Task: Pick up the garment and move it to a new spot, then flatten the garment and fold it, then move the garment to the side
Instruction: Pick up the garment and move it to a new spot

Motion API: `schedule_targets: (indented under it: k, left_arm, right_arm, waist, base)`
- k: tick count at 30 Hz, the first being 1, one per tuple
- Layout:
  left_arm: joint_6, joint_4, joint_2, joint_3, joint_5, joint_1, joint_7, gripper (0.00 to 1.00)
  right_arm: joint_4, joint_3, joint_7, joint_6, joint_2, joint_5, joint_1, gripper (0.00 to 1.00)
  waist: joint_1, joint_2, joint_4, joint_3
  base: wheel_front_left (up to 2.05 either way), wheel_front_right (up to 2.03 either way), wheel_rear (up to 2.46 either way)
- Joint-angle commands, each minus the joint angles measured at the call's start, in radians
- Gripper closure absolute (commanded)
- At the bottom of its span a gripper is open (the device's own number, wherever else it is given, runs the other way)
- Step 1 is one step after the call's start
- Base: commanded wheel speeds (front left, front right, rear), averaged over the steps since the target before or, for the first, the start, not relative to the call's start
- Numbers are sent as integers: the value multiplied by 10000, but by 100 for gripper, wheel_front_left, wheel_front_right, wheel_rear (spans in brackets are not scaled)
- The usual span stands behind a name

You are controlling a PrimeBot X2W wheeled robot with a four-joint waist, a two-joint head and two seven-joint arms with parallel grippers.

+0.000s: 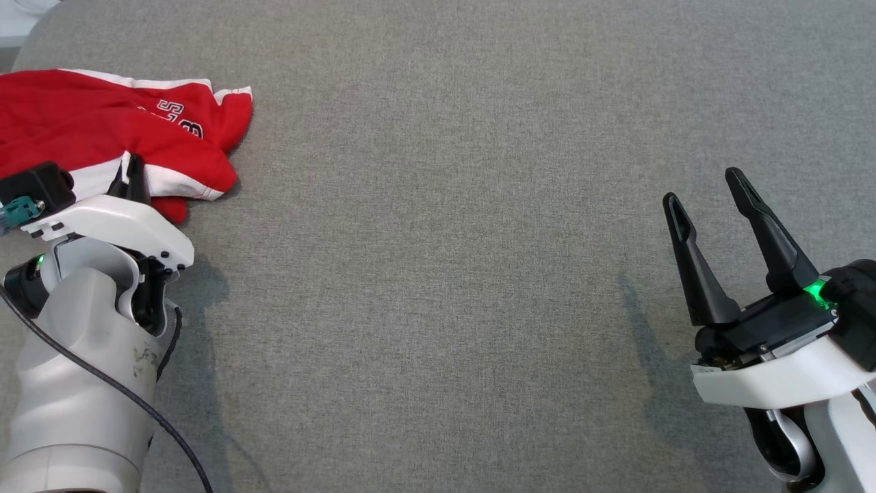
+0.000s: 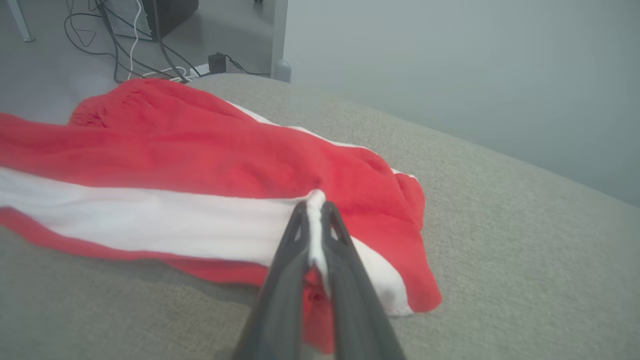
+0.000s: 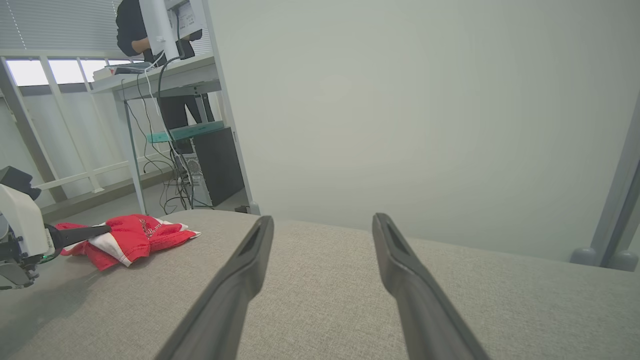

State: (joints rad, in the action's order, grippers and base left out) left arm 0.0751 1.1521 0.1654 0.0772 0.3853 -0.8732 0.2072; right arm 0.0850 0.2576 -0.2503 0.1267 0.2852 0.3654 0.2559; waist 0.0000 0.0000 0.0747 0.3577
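The garment (image 1: 102, 123) is red with white bands and white lettering, lying crumpled at the far left of the grey cloth-covered table (image 1: 445, 239). My left gripper (image 1: 131, 168) is shut on a fold of the garment's white band. In the left wrist view the two dark fingers pinch the white fabric of the garment (image 2: 200, 150) between their tips at the left gripper (image 2: 315, 207). My right gripper (image 1: 705, 185) stands open over bare table at the right, nothing between its fingers. The right wrist view shows the right gripper (image 3: 322, 225) open and the garment (image 3: 127, 237) far to its left.
The table's rounded far-left corner (image 1: 27, 48) lies just beyond the garment. In the right wrist view a desk (image 3: 155, 80) with cables and a dark computer case (image 3: 217, 162) stands past the table, with a person (image 3: 135, 30) behind it. A grey wall (image 3: 400, 100) backs the table.
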Motion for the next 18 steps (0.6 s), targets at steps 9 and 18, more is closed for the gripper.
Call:
schedule_targets:
  k: [9,18]
  left_arm:
    - [288,-1421,-151,35,292,257,425,100]
    - [307,-2974,-777,-462,375,659,71,100]
  right_arm:
    - [153,23,-115,40,-248,78,-463,0]
    - [104,-23,-115,40,-443,50,-868,0]
  waist:
    - [0,0,-63,-958]
    - [0,0,-462,-1874]
  base:
    - [0,0,0]
    - [0,0,0]
